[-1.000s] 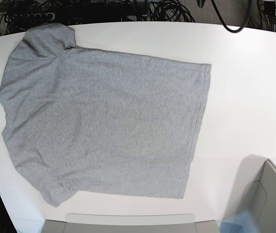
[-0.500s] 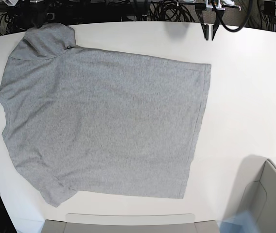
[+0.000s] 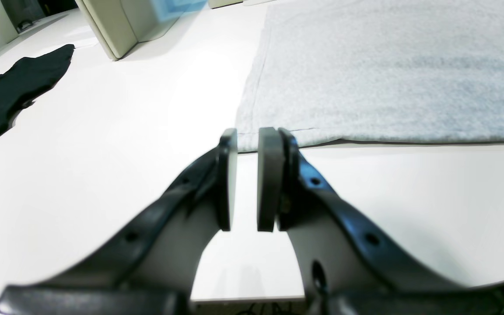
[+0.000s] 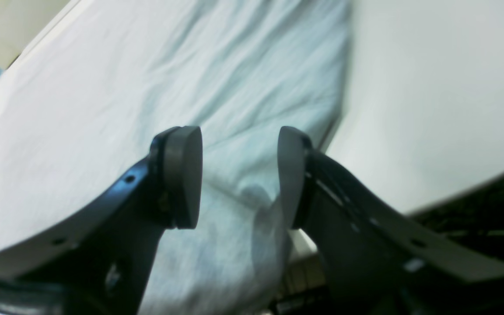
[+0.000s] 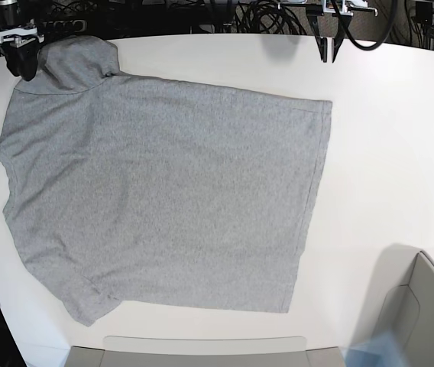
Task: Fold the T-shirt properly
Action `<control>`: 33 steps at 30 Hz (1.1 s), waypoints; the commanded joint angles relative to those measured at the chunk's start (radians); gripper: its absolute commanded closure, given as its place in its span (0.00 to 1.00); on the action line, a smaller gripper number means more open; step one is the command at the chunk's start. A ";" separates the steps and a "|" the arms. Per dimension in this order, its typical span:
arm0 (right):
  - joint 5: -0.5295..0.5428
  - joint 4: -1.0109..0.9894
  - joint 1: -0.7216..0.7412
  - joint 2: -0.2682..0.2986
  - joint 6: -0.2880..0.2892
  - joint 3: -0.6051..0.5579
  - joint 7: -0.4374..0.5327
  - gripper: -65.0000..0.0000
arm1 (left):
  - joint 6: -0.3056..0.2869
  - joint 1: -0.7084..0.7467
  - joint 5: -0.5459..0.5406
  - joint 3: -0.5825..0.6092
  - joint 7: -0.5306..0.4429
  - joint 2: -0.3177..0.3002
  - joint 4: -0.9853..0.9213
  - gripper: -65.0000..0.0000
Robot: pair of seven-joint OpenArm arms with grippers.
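The heather-grey T-shirt (image 5: pixel 163 199) lies spread flat on the white table (image 5: pixel 393 153), plain side up, with its hem toward the right. My right gripper (image 5: pixel 22 65) is open at the far left corner, just above the upper sleeve. In the right wrist view its fingers (image 4: pixel 182 175) straddle wrinkled shirt fabric (image 4: pixel 190 65) without gripping it. My left gripper (image 5: pixel 328 52) hovers at the table's far edge, apart from the hem's upper corner. In the left wrist view (image 3: pixel 247 131) its pads (image 3: pixel 269 175) stand almost together with a thin gap and nothing between them, a little short of the shirt's corner (image 3: pixel 387 65).
A grey bin (image 5: pixel 423 306) stands at the front right and also shows in the left wrist view (image 3: pixel 116 26). A second bin edge (image 5: pixel 202 350) lies at the front centre. A black cloth (image 3: pixel 11 87) lies at the table's right side. Cables (image 5: pixel 263 15) hang behind the table.
Only the left gripper's fingertips were in view a second ago. The left gripper came further in at the far edge half a second ago. The right gripper has now appeared over the upper sleeve. The shirt has not moved.
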 commanded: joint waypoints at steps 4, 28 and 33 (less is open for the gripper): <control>-0.108 0.013 0.074 -0.067 0.124 0.138 -0.094 0.57 | 0.002 0.014 -0.001 0.001 -0.030 -0.001 0.011 0.85; -0.895 -0.038 0.628 -0.302 0.192 0.763 -0.357 0.57 | 0.002 0.012 -0.001 0.001 -0.030 -0.001 0.009 0.85; -0.909 0.057 0.633 -0.371 0.192 0.763 -0.357 0.57 | 0.002 0.014 -0.001 0.001 -0.030 -0.001 0.009 0.85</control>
